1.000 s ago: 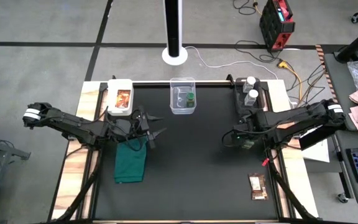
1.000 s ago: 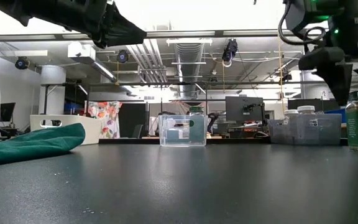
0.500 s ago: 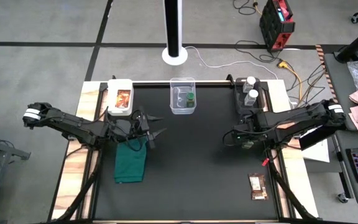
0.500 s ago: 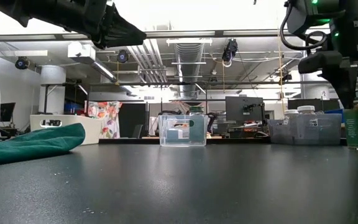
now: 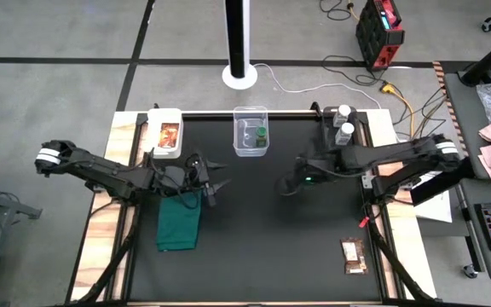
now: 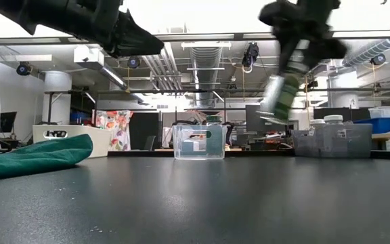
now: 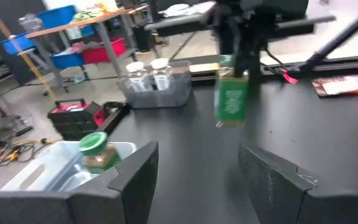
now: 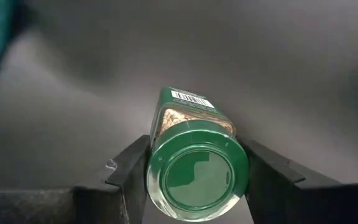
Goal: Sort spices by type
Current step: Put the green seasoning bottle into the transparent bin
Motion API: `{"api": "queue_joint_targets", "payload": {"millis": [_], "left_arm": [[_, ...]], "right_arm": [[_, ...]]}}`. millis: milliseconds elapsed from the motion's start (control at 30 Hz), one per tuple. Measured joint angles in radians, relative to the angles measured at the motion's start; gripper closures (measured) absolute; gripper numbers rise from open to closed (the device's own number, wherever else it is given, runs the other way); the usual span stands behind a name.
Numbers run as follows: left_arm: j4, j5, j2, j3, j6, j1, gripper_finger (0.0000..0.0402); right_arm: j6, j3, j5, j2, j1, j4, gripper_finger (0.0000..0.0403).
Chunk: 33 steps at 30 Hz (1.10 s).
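My right gripper [image 5: 290,182] is shut on a green-lidded spice jar [image 6: 281,96] and holds it in the air over the middle of the black table. My left gripper [image 5: 220,173] hovers open and empty over the green cloth's far end. Another green-lidded jar [image 5: 261,134] stands in the clear box [image 5: 239,145] at the far edge. Two white-lidded jars [image 5: 343,121] stand in a dark tray at the far right. One orange-brown packet [image 5: 169,136] lies in the white tray at the far left. A second packet [image 5: 354,254] lies flat at the near right. My right gripper pinches the jar between its two fingers [image 8: 128,169], on opposite sides of its top end just below the green lid [image 8: 197,171]. The fingers come from above, slanting down. The jar hangs below them, tilted, with its bottom end [image 7: 230,118] clear of the table.
The dark green cloth [image 5: 180,222] lies at the near left, under my left arm. The white tray [image 5: 154,116], clear box and dark tray [image 5: 329,128] line the far edge. Bare black table stretches between the two arms and toward the near edge.
My right gripper has lifted the green-lidded jar off the table at the right and carried it up and toward the table's middle, turning as it went. The jar stood upright before and now hangs tilted in the air.
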Motion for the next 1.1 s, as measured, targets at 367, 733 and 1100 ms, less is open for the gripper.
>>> {"api": "queue_joint_targets", "payload": {"millis": [367,733,1100], "left_arm": [[0.088,0.021,0.170,0.000,0.042,-0.020,0.0190],[0.177,-0.120,0.303,0.000,0.062,-0.020,0.0106],[0.215,-0.152,0.401,0.051,0.124,-0.016,0.0084]], "right_arm": [[-0.351,0.241,0.103,0.332,-0.007,0.094,0.0207],[-0.507,0.340,0.129,0.402,-0.006,0.228,0.0207],[-0.528,0.345,0.080,0.387,-0.007,0.269,0.0207]]}}
